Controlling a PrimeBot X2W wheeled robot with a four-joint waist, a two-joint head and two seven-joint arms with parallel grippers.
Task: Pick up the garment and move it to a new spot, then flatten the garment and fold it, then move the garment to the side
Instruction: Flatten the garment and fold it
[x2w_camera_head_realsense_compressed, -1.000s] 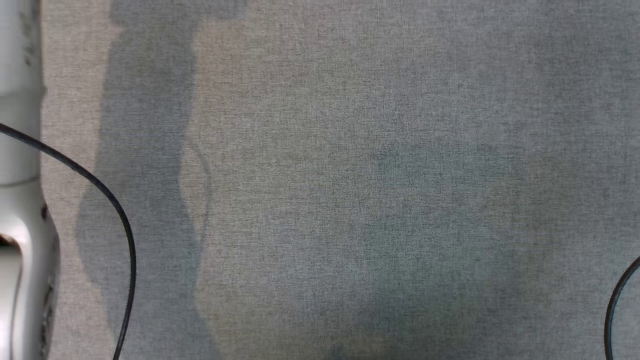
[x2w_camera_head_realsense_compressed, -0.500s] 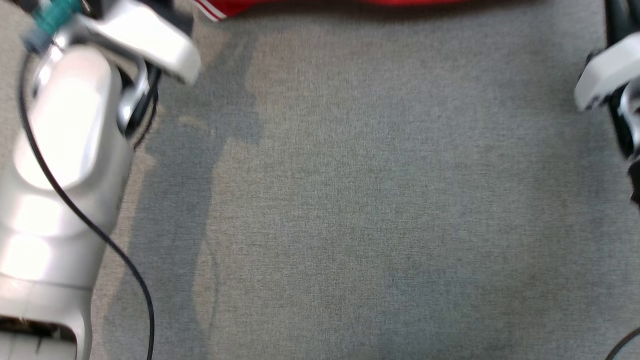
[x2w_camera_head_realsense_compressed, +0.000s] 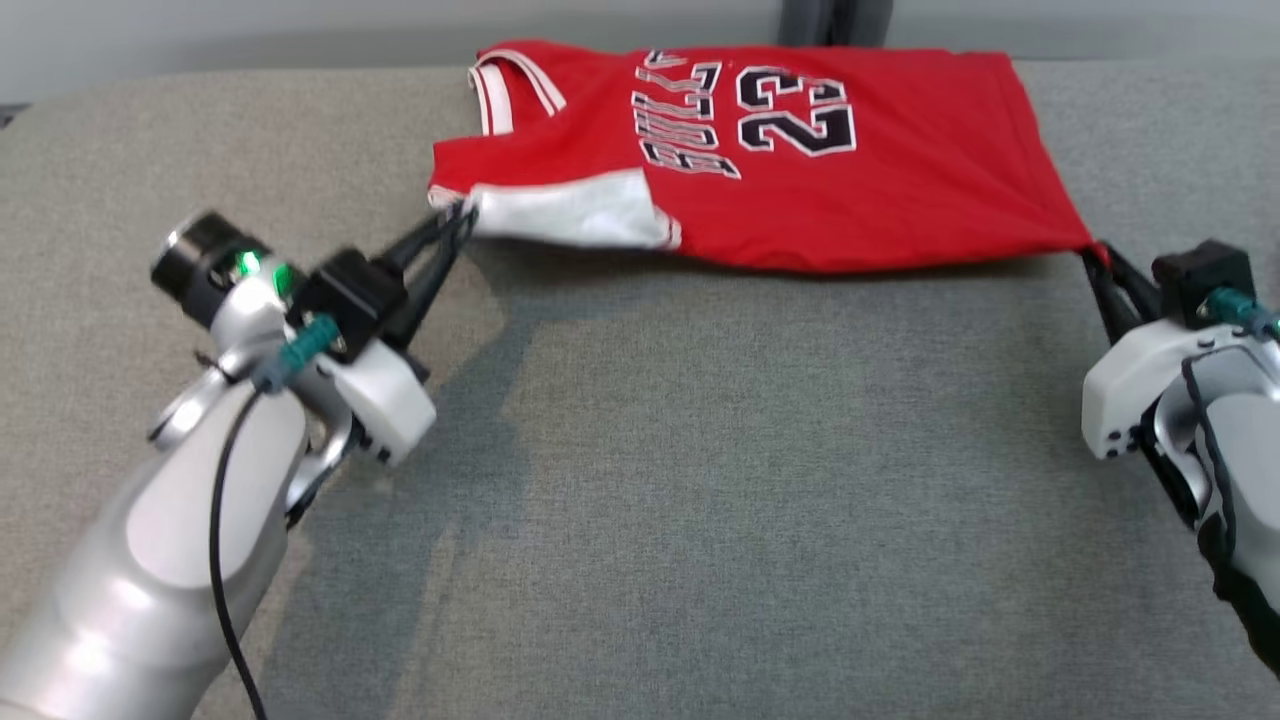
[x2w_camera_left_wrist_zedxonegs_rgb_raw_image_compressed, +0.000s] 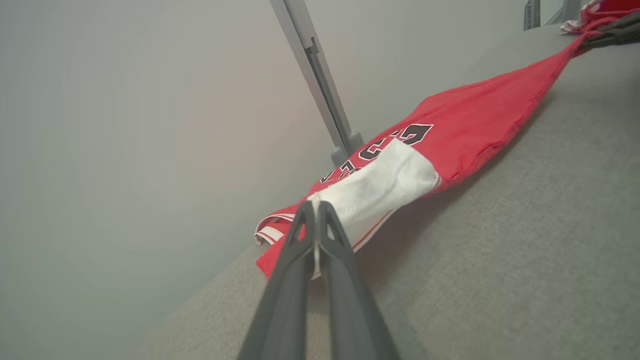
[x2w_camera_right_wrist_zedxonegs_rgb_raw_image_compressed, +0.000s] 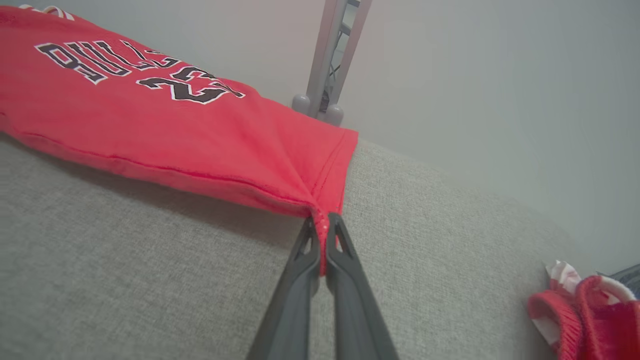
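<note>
The garment (x2w_camera_head_realsense_compressed: 800, 170) is a red basketball jersey with black "23" lettering and a white panel, stretched across the far part of the grey table (x2w_camera_head_realsense_compressed: 700, 480). My left gripper (x2w_camera_head_realsense_compressed: 462, 215) is shut on the jersey's white left corner (x2w_camera_left_wrist_zedxonegs_rgb_raw_image_compressed: 375, 192), its fingers (x2w_camera_left_wrist_zedxonegs_rgb_raw_image_compressed: 305, 260) pressed together on the cloth. At the right, my right gripper (x2w_camera_head_realsense_compressed: 1095, 255) is shut on the red bottom corner (x2w_camera_right_wrist_zedxonegs_rgb_raw_image_compressed: 320, 220). The near edge of the jersey (x2w_camera_right_wrist_zedxonegs_rgb_raw_image_compressed: 165, 135) hangs slightly off the table between the two grips, casting a shadow beneath.
A grey metal post (x2w_camera_right_wrist_zedxonegs_rgb_raw_image_compressed: 327, 65) stands behind the table's far edge, against a pale wall. Another bundle of red and white cloth (x2w_camera_right_wrist_zedxonegs_rgb_raw_image_compressed: 585, 310) lies on the table to the right. The grey fabric surface extends wide in front of the jersey.
The head camera has swung upward from the bare table surface, bringing the jersey and both grippers into view. The jersey's held corners have moved along with the grippers.
</note>
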